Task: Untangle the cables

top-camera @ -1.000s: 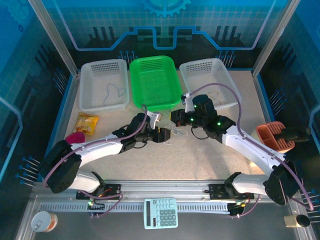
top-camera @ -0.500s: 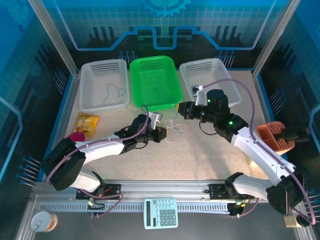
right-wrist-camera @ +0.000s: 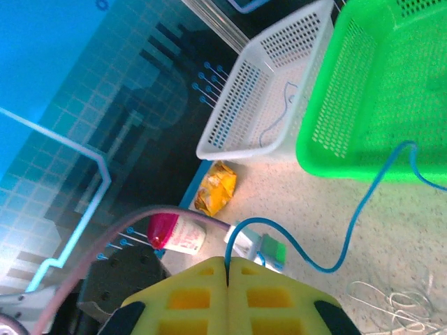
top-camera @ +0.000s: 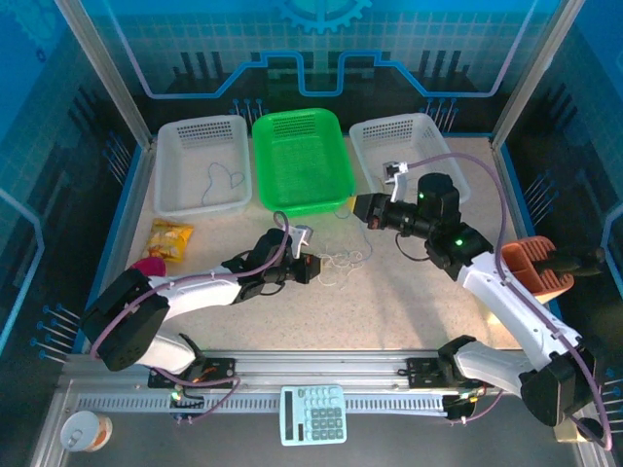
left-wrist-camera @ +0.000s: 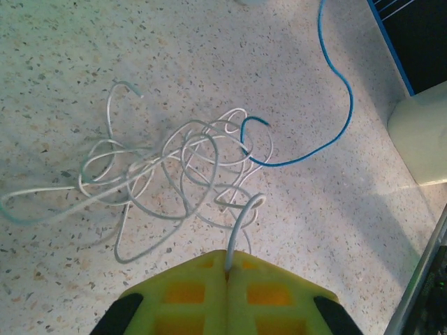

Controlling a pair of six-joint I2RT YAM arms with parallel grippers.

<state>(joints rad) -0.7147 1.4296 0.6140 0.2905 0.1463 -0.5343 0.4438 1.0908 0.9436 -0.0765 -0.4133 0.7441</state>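
Observation:
A loose tangle of whitish-grey cables (left-wrist-camera: 174, 167) lies on the speckled table, seen from above as a tangle (top-camera: 341, 262) just right of my left gripper (top-camera: 313, 269). The left gripper (left-wrist-camera: 228, 252) is shut on one whitish-grey cable that rises out of the tangle. A blue cable (left-wrist-camera: 337, 115) curves away from the tangle towards the right arm. My right gripper (right-wrist-camera: 228, 259) is shut on the end of this blue cable (right-wrist-camera: 363, 209), which sags and then runs in front of the green basket. Seen from above, the right gripper (top-camera: 358, 208) hangs in front of that basket.
At the back stand a white basket (top-camera: 180, 170) holding one thin cable (top-camera: 224, 180), an empty green basket (top-camera: 302, 165) and another white basket (top-camera: 428, 136). A yellow snack bag (top-camera: 169, 239) and a pink-capped bottle (top-camera: 148, 266) lie left. An orange holder (top-camera: 531, 268) sits right, a calculator (top-camera: 313, 413) near.
The right gripper has drawn back to the right and away from the left gripper, pulling the blue cable out of the tangle. The left gripper has shifted slightly nearer, and closed on its cable.

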